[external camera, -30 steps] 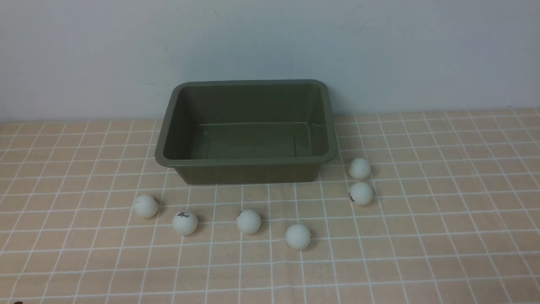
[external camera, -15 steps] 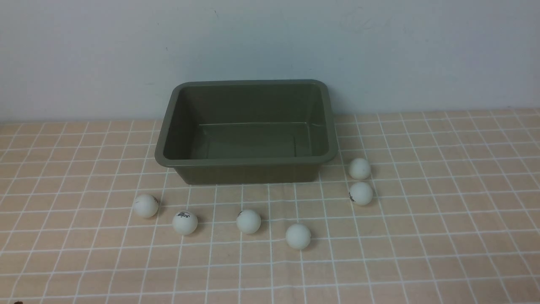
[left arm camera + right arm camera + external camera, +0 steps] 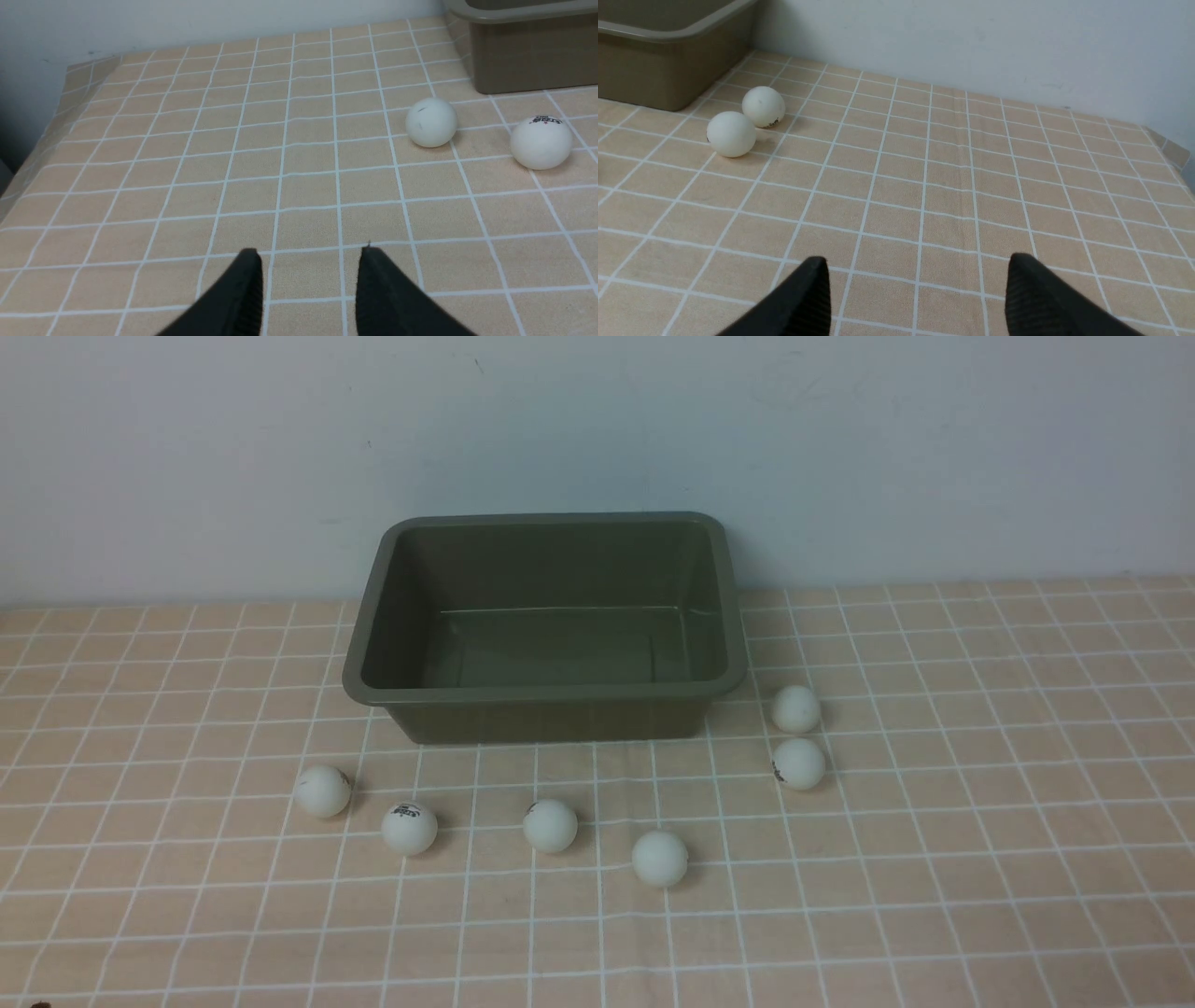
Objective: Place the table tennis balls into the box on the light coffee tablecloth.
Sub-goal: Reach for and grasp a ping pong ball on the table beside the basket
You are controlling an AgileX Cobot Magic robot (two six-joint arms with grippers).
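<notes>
- The left claw hovers low over bare cloth, out of the front view. Its jaws stand a moderate gap apart with nothing between them.
- The right claw hangs low over bare cloth on the other side. Its jaws are spread wide, and it too is empty.
- The nearest ball lies on the cloth in front of the box's right half, well apart from both claws.
- A little farther off lie the centre ball and the stamped ball, which has its print facing up.
- Farther again, the left ball sits off the box's near left corner. The left wrist view shows it and the stamped ball ahead of the left claw, well apart from it.
- On the right, the near right ball and the far right ball lie close together, just beside the box's near right corner. They are ahead of the right claw and well apart from it.
- The box stands upright on the cloth at the back centre, near the wall. Its floor looks bare, but the strip just behind its near side is hidden, so it is probably empty rather than certainly so.
- Progress, as I judge it: nothing is done yet. All six balls are on the cloth, none is in the box, and neither claw has closed on anything.
- What is left is six pick-ups and six drops over the rim. The left claw seems best placed for the left ball and the stamped ball, and the right claw for the pair by the corner.
</notes>
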